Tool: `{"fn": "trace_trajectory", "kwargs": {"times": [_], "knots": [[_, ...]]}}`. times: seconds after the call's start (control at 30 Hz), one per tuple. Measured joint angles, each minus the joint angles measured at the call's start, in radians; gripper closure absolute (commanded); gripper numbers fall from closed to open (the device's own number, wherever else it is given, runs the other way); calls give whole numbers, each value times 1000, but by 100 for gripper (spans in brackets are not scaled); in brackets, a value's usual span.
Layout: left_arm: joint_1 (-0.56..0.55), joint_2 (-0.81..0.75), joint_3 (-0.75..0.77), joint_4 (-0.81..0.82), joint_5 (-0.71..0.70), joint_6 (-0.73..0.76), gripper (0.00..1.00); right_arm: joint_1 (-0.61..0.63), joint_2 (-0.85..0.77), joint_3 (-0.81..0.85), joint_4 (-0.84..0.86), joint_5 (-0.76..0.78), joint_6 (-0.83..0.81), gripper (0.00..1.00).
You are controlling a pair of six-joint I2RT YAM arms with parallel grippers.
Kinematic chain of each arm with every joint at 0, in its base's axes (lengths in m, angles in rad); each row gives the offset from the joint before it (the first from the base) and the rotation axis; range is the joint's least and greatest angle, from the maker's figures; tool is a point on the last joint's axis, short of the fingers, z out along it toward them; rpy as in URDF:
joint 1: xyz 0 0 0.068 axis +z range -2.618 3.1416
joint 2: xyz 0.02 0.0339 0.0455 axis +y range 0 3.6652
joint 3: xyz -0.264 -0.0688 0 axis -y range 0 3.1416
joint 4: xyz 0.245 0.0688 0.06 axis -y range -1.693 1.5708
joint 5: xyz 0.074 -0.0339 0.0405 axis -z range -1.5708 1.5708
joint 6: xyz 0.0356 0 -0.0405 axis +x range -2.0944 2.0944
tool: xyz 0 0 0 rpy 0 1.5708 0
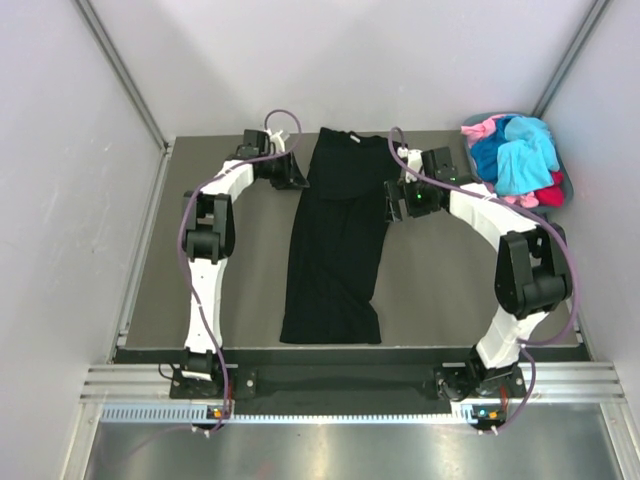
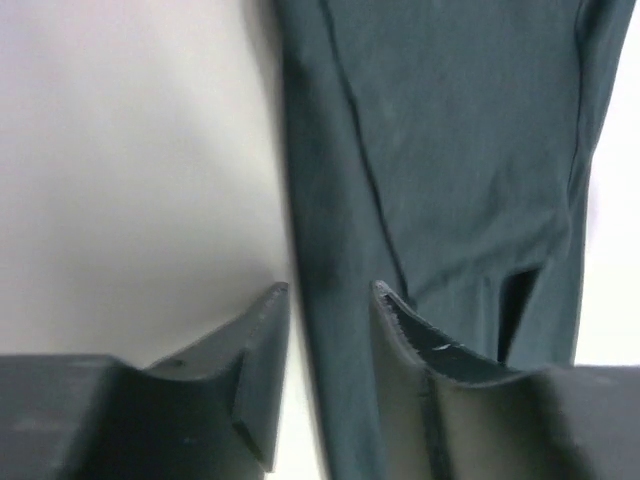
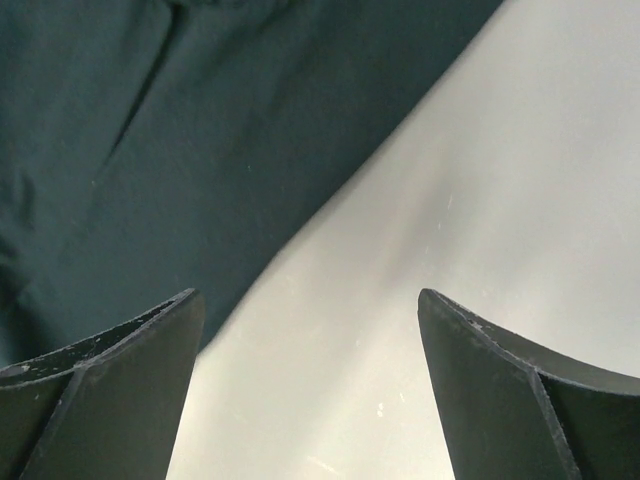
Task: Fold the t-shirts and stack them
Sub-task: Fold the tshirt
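Observation:
A black t-shirt (image 1: 335, 240) lies on the table, folded lengthwise into a long strip with its collar at the far end. My left gripper (image 1: 303, 183) is at the shirt's upper left edge. In the left wrist view its jaws (image 2: 330, 288) stand a little apart, and the shirt's edge (image 2: 450, 150) runs between them. My right gripper (image 1: 390, 205) is at the shirt's upper right edge. In the right wrist view it (image 3: 310, 295) is wide open and empty over bare table, and the shirt (image 3: 150, 130) lies just beyond its left finger.
A pile of blue, pink and red t-shirts (image 1: 515, 155) fills a bin at the back right corner. White walls close in the table on three sides. The dark table surface (image 1: 250, 280) shows on both sides of the shirt.

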Motion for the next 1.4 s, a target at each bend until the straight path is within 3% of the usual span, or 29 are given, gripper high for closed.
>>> {"fn": "trace_trajectory", "kwargs": {"times": [0.03, 0.07, 0.13, 0.43, 1.2, 1.23, 1.3, 1.33, 1.4], "knots": [[-6, 14, 16, 5, -6, 6, 70, 0, -4, -6, 0, 1, -4, 12], [-13, 29, 32, 12, -7, 11, 85, 0, -6, -10, -1, 3, -6, 12], [-30, 49, 52, 22, -15, 17, 100, 0, -11, -14, -1, 6, -13, 11], [-68, 57, 73, 33, -95, 18, 100, 0, -24, -15, 0, 16, -22, 11], [2, -113, -165, 33, -230, 76, 100, 0, 39, 15, 39, 32, -10, 8], [3, -120, -172, 31, -238, 79, 83, 0, 44, 15, 39, 32, -8, 8], [6, -129, -178, 21, -252, 87, 63, 0, 48, 15, 41, 31, -5, 8], [8, -135, -178, 15, -265, 92, 47, 0, 50, 15, 41, 30, 0, 7], [14, -154, -174, -12, -294, 106, 40, 0, 49, 14, 42, 20, 18, 8]]}}
